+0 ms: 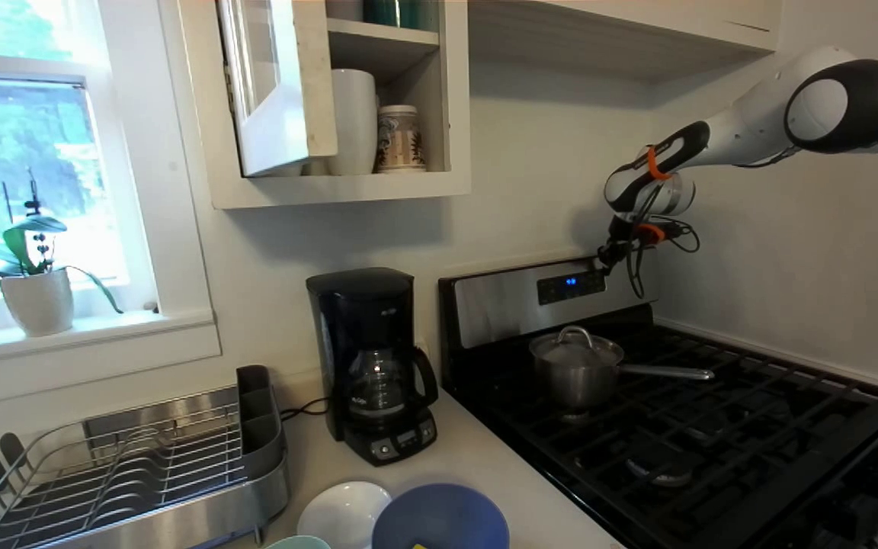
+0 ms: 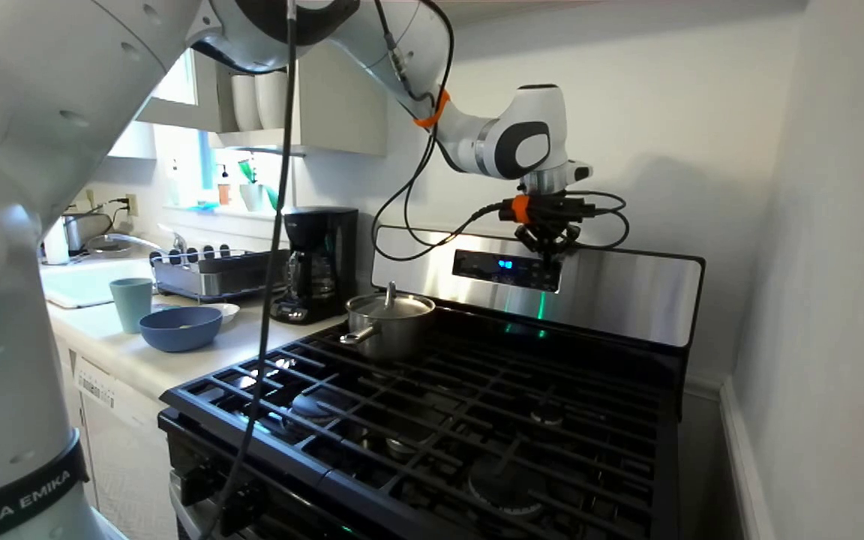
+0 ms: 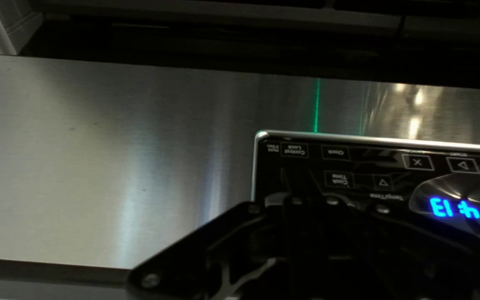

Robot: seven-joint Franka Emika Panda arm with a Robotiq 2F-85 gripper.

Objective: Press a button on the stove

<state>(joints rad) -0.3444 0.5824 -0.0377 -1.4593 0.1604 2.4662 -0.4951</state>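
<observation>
The stove [image 1: 488, 309] is a wide steel range with black grates and a raised steel back panel, which also shows in an exterior view [image 2: 634, 292]. Its black control panel [image 2: 469, 264] has a lit blue display [image 3: 454, 207]. In the wrist view the labels stand upside down, among them the Control Lock button [image 3: 294, 150], the Clock button [image 3: 335, 153] and the Cook Time button [image 3: 339, 179]. My gripper [image 3: 299, 177] is shut and empty, its dark fingertips over the Control Lock end of the panel. They cover a button below Control Lock. I cannot tell whether they touch the panel.
A lidded steel pot [image 1: 580, 374] stands on a back burner, its handle [image 1: 668, 371] sticking out. A black coffee maker [image 1: 370, 358] stands on the counter beside the stove. Bowls [image 2: 181, 328] and a dish rack [image 1: 126, 473] are farther along. Cables [image 2: 409, 180] hang from the arm.
</observation>
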